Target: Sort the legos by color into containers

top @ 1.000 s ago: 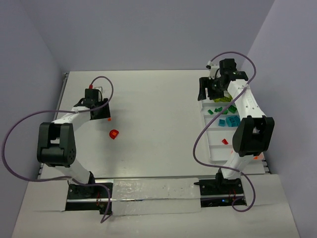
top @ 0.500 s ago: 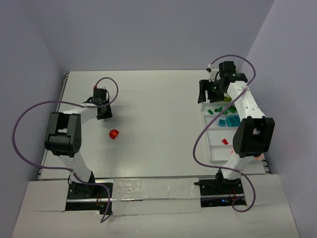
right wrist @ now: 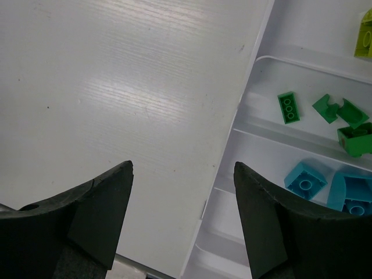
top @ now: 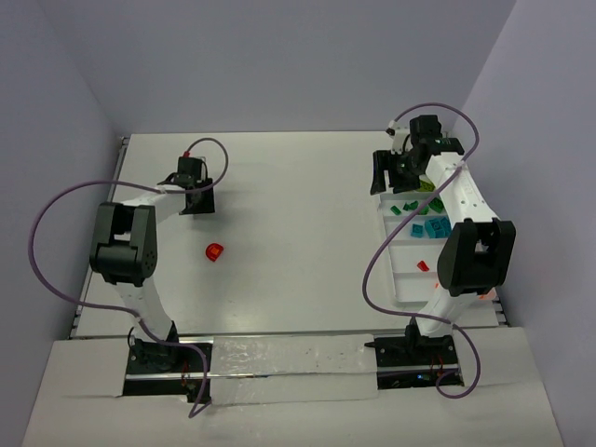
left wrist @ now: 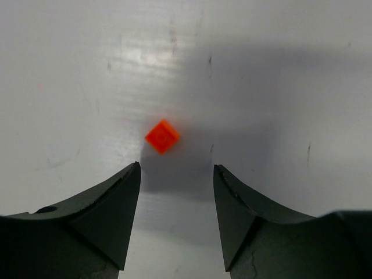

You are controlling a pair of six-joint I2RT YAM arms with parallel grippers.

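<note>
Legos sit in two places. A tiny orange brick (left wrist: 162, 136) lies alone on the white table (top: 298, 186), turned corner-on, just ahead of the left gripper (left wrist: 176, 167). That gripper's jaws are spread with nothing between them, and they do not touch the brick. A larger red brick (top: 215, 251) rests on the table nearer the arm bases, apart from that gripper. The others are in the white tray (right wrist: 251, 96) along the right side: a lime brick (right wrist: 366, 35) in the far compartment, dark green bricks (right wrist: 288, 107) in the next, teal bricks (right wrist: 305, 177) in the one after, and a small red piece (top: 422, 265) in a nearer compartment. The right gripper (right wrist: 183, 165) hangs over the table at the tray's left edge, its jaws wide apart and holding nothing.
</note>
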